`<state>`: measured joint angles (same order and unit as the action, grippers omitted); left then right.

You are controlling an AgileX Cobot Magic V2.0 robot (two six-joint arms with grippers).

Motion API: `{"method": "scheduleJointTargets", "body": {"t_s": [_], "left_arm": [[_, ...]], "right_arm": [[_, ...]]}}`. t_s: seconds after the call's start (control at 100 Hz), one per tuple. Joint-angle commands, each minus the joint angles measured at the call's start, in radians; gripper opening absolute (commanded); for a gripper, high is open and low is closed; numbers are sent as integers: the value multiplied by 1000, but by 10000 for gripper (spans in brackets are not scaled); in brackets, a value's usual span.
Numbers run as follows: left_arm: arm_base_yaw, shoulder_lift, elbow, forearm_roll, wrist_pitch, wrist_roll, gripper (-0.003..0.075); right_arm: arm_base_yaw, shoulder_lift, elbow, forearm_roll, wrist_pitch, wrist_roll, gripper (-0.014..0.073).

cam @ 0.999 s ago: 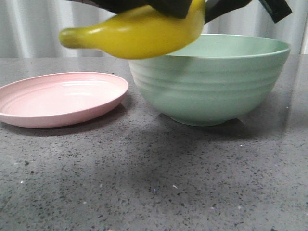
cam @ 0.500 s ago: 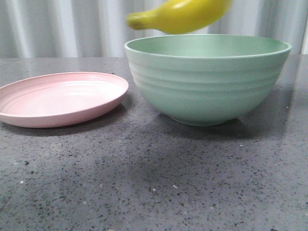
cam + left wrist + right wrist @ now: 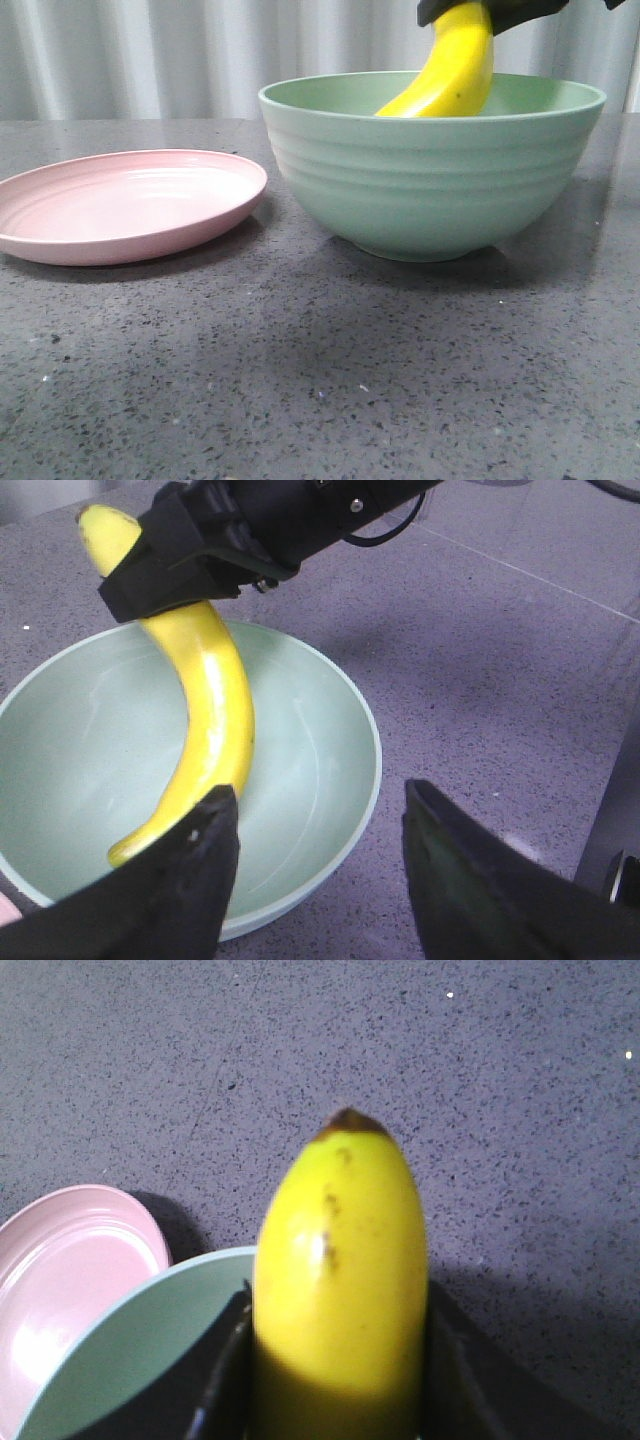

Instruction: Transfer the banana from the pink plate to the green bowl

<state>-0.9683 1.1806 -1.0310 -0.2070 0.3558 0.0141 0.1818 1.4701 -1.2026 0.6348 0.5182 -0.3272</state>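
Observation:
The yellow banana point(image 3: 455, 70) hangs almost upright, its lower end dipping inside the pale green bowl point(image 3: 430, 180). My right gripper point(image 3: 490, 8) is shut on the banana's upper part, at the top edge of the front view. In the left wrist view the right gripper point(image 3: 190, 560) clamps the banana point(image 3: 215, 710) near its top, over the bowl point(image 3: 80, 750). In the right wrist view both jaws press against the banana point(image 3: 340, 1260). The pink plate point(image 3: 130, 205) lies bare to the left of the bowl. My left gripper point(image 3: 318, 805) stands open above the bowl's rim, holding nothing.
Speckled grey tabletop point(image 3: 320, 380) stretches in front of the plate and bowl. A pale curtain point(image 3: 150, 55) hangs behind the table.
The banana has swung from lying level above the bowl to hanging steeply, and has moved right and down so its lower end is inside the bowl. The right gripper has come back into the front view.

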Motion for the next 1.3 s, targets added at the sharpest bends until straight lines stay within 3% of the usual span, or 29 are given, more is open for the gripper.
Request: {"method": "scheduleJointTargets", "body": {"t_s": [0.0, 0.26, 0.54, 0.64, 0.769, 0.819, 1.059, 1.289], "left_arm": [[-3, -25, -36, -10, -77, 1, 344], [-3, -27, -36, -10, -80, 1, 344], [-3, -27, -36, -10, -154, 1, 321], [-3, -34, -36, -10, -157, 1, 198], [-3, -64, -36, -10, -157, 1, -23], [-3, -77, -36, -8, -155, 1, -20], [-3, -166, -27, 28, -65, 1, -20], [-3, -330, 115, 79, -141, 1, -20]], "right_arm": [[-4, -36, -34, 15, -54, -14, 328], [-4, -46, -34, 11, -41, -14, 344], [-4, -144, -34, -142, -31, -20, 340], [-4, -194, -34, -147, 17, -20, 254], [-4, -258, -34, -147, 75, -22, 7], [-4, -280, -32, -147, 84, -41, -74], [-4, -434, 65, -147, 82, -62, -64], [-4, -665, 318, -147, -88, -92, -64]]}}
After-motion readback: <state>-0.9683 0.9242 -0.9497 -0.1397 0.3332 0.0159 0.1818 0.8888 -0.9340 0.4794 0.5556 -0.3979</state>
